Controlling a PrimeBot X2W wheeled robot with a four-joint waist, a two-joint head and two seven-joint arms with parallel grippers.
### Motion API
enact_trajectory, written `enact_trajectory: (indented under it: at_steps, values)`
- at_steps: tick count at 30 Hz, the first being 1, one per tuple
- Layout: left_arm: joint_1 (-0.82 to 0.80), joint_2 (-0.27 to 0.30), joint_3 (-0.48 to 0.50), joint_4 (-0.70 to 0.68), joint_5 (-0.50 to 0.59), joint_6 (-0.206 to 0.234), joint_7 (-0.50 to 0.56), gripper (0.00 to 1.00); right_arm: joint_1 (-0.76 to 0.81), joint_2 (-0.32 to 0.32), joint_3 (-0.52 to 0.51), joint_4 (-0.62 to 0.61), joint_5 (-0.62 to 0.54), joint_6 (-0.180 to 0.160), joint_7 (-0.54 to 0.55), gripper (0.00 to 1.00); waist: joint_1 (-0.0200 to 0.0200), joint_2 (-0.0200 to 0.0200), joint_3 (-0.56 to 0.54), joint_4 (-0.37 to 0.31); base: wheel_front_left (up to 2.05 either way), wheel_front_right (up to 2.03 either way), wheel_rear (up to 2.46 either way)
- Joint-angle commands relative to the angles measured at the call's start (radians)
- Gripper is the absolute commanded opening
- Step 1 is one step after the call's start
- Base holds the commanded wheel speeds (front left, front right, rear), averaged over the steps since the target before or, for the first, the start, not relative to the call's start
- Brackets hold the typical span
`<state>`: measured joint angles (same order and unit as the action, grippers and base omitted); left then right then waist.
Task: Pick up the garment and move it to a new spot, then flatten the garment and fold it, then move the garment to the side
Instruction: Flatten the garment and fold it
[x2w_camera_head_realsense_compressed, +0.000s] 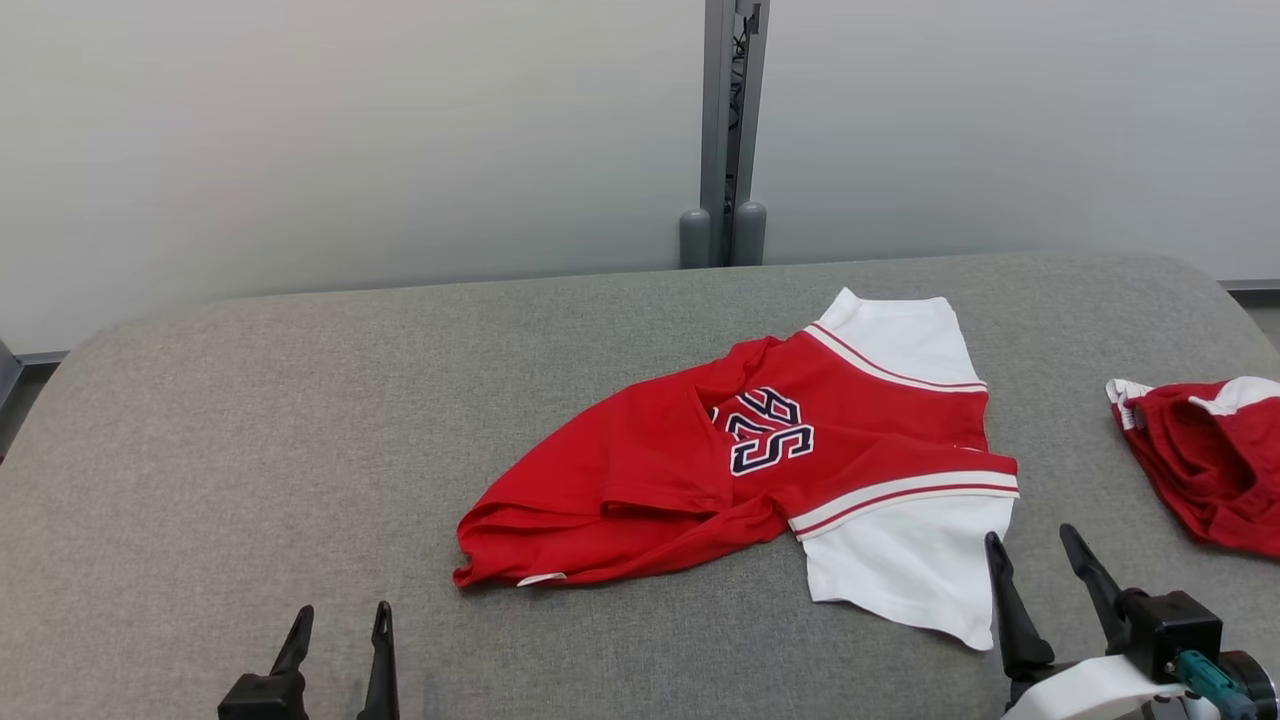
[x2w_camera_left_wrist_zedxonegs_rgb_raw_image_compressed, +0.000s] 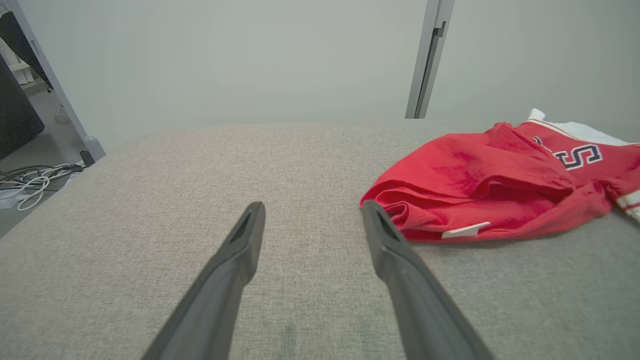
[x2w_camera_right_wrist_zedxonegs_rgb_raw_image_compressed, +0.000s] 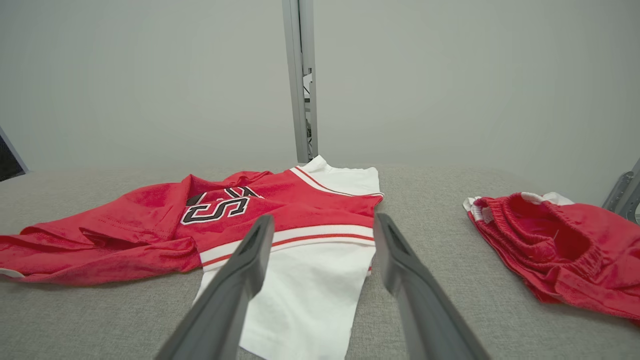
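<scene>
I see the red jersey lying rumpled on the grey padded table, right of centre. Its near white sleeve is just beside my right gripper, whose fingers are spread with nothing between them. My left gripper is equally wide and empty, near the hem. Red shorts lie further right.

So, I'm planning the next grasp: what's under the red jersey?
The garment lies bunched on the grey fabric surface, which shows all round it. Anything beneath its folded layers is covered and cannot be seen.
</scene>
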<state>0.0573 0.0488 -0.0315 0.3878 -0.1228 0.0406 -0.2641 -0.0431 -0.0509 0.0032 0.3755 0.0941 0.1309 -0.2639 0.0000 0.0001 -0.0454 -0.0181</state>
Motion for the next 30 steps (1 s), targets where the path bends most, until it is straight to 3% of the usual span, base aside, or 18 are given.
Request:
enact_trajectory:
  at_steps: [1, 13, 30]
  values:
    - [0.002, 0.004, 0.001, -0.006, 0.002, -0.002, 0.0, 1.0, 0.011, -0.002, 0.001, 0.002, 0.005, 0.0, 0.0, 1.0, 0.0, -0.0001, 0.002, 0.0, 0.0, 0.0, 0.0]
    - [-0.09, 0.004, -0.079, 0.071, -0.034, -0.052, 0.0, 1.0, -0.019, -0.002, 0.028, 0.0, 0.007, 0.0, 0.0, 1.0, 0.0, -0.0001, 0.049, -0.026, 0.0, 0.0, 0.0]
    - [-0.395, 0.019, -0.082, 0.498, -0.054, -0.123, 0.0, 1.0, -0.07, -0.003, 0.052, -0.002, 0.022, 0.0, 0.0, 1.0, 0.0, -0.0001, 0.141, -0.111, 0.0, 0.0, 0.0]
